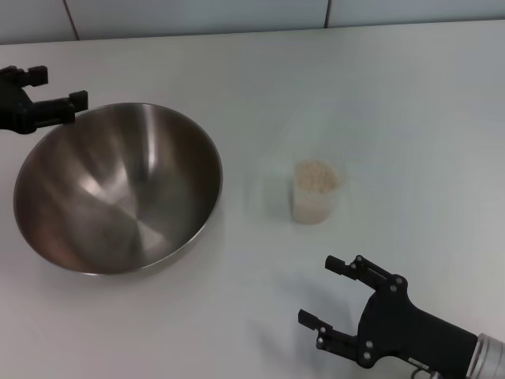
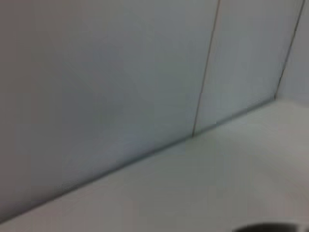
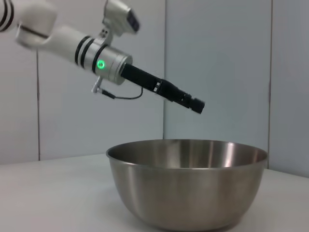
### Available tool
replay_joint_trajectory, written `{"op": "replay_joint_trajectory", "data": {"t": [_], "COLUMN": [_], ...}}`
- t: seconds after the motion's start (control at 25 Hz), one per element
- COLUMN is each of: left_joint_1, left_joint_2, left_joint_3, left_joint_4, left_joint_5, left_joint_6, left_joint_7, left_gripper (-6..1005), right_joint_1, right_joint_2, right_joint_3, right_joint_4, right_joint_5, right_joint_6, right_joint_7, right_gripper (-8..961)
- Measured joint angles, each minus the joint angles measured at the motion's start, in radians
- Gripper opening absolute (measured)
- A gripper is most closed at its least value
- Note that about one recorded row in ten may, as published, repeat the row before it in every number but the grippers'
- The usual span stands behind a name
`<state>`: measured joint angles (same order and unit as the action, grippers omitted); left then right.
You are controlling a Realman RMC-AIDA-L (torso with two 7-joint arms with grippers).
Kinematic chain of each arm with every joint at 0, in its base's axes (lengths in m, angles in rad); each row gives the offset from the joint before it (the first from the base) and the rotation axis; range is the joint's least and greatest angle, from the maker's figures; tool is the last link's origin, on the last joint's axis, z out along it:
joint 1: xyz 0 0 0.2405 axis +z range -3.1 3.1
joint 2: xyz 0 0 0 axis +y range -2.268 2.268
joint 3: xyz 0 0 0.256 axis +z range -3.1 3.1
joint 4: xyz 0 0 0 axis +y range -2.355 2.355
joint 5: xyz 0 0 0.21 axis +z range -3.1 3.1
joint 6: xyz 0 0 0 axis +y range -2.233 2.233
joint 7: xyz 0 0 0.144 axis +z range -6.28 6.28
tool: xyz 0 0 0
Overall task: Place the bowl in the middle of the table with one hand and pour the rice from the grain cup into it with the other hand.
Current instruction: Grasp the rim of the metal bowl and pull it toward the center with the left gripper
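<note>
Nearest, the right gripper [image 1: 338, 294] hovers low over the white worktop [image 1: 379, 103], fingers spread, short of the grain cup [image 1: 315, 192]: translucent, brimming with pale rice [image 1: 316, 175]. Left of it sits the shiny steel bowl [image 1: 118, 187]. Beyond its far rim, the left gripper [image 1: 51, 87] hangs, fingers released.

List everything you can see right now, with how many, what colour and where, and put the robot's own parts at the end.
bowl: one, shiny steel, empty, on the robot's left side of the table.
cup: one, whitish see-through plastic, upright, right of the bowl, apart from it.
rice: pale beige grains, inside the cup.
table: one, white, under everything.
wall: grey-white tiles, along the table's far edge.
left gripper: one, black, open, by the bowl's far left rim.
right gripper: one, black, open, on the near side of the cup, holding nothing.
</note>
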<state>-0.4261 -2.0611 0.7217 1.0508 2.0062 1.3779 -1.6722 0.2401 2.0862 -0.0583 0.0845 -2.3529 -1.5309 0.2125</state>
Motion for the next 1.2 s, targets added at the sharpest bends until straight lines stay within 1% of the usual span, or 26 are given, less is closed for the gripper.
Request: {"op": "replay_joint_trajectory", "data": {"t": [0.04,0.12,0.16,0.2,0.32,0.44,0.8,1.16,1.2], "left_joint_1": [-0.007,-0.01,-0.016,-0.021,-0.037,-0.075,-0.138,-0.153,-0.157], "left_joint_2": [-0.001,-0.001,-0.001,-0.001,-0.004,-0.005,-0.004,-0.007,-0.006], "left_joint_3": [0.019,0.028,0.075,0.119,0.17,0.186,0.199,0.201,0.202], "left_joint_4": [0.05,0.069,0.128,0.163,0.182,0.158,0.049,0.045,0.043], "left_joint_5": [0.061,0.088,0.175,0.249,0.338,0.416,0.499,0.517,0.522], "left_joint_6": [0.009,0.012,0.018,0.017,0.009,0.004,-0.047,-0.066,-0.066], "left_joint_7": [-0.055,-0.076,-0.143,-0.191,-0.249,-0.295,-0.3,-0.3,-0.3], "left_gripper": [836,833,831,829,825,820,806,792,748], "right_joint_1": [0.0,0.001,0.001,0.002,0.002,0.002,0.003,0.005,0.007], "right_joint_2": [0.0,0.0,0.0,0.0,-0.001,-0.001,-0.002,-0.002,-0.002], "right_joint_3": [0.0,0.0,0.0,0.0,-0.001,-0.002,-0.003,0.002,0.002], "right_joint_4": [0.0,0.0,0.0,0.0,0.0,0.0,0.0,0.0,0.0], "right_joint_5": [0.0,0.0,0.0,0.0,0.0,0.0,0.0,0.0,0.0], "right_joint_6": [0.0,0.0,0.0,0.0,0.0,0.0,0.0,-0.005,-0.004], "right_joint_7": [0.0,0.0,0.0,0.0,0.0,0.0,0.0,0.0,0.0], "right_gripper": [785,785,785,785,785,785,784,785,785]}}
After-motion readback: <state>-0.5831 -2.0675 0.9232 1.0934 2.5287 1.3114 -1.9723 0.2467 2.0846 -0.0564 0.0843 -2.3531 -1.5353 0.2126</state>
